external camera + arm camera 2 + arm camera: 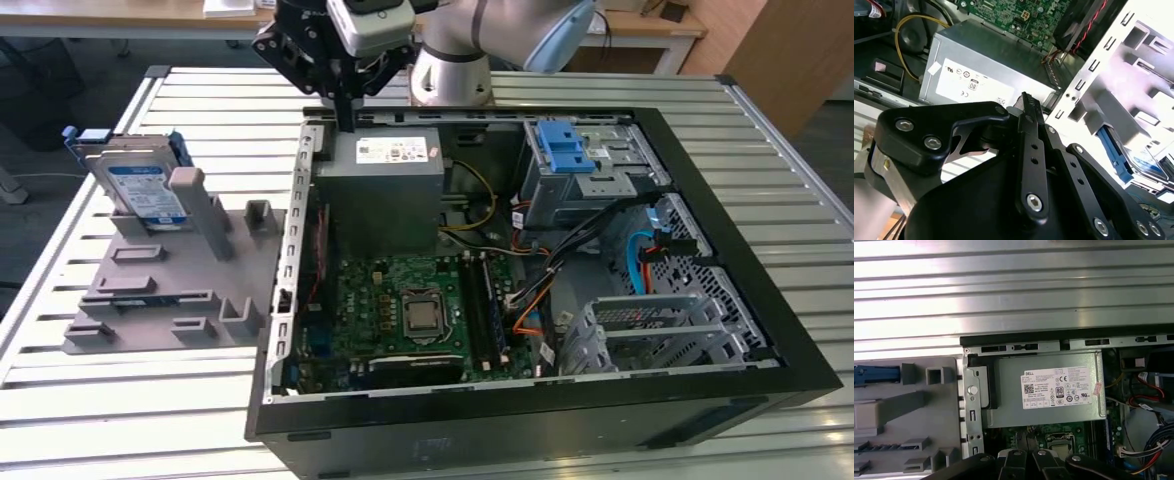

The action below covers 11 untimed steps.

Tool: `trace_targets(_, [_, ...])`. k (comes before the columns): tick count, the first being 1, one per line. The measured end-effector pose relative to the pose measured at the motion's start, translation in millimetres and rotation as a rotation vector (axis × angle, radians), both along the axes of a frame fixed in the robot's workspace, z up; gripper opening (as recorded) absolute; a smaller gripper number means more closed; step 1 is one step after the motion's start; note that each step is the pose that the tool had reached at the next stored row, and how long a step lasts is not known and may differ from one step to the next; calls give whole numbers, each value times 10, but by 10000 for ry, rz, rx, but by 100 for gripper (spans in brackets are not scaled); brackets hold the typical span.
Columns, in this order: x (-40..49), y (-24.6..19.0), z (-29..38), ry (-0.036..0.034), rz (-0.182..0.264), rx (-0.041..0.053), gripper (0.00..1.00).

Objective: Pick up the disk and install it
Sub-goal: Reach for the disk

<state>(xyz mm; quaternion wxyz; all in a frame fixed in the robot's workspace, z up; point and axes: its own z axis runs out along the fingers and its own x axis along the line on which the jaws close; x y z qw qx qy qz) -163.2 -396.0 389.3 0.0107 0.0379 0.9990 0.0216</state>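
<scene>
Silver disk (140,185) stands in the rack (174,290), well apart from the gripper's (346,125) clenched, empty fingers; we judge nothing done, pickup and install left.

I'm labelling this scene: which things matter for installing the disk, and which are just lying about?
Job in hand: disk; gripper; open computer case.
Just lying about: power supply; blue clip; motherboard.

Bright and even, lit from above. Hard glare off table (1014,270) slats in first wrist view. Dim inside case (534,408), shaded below its walls. Washed out and smeared around rack (1149,65) (second wrist view); near-black on gripper (1026,97).
</scene>
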Motion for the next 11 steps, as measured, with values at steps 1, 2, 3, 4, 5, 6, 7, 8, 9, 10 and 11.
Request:
trace_targets(1, [-11,4,0,0,0,0,11])
trace_targets(2, [-23,8,-1,-1,-1,1,11])
trace_targets(3, [-33,12,-2,-1,-1,1,11])
trace_targets(4, [-41,15,-2,0,-1,0,11])
trace_targets(5, [-48,18,-2,0,0,0,11])
trace_targets(6, [-55,20,-3,0,-1,0,11])
trace_targets(7, [-62,22,-4,0,-1,0,11])
trace_targets(8, [-68,24,-4,0,0,0,11])
trace_targets(9, [-73,27,-5,0,0,-1,11])
trace_targets(10, [-79,29,-6,0,0,0,11])
trace_targets(11, [-86,31,-7,-1,0,0,11])
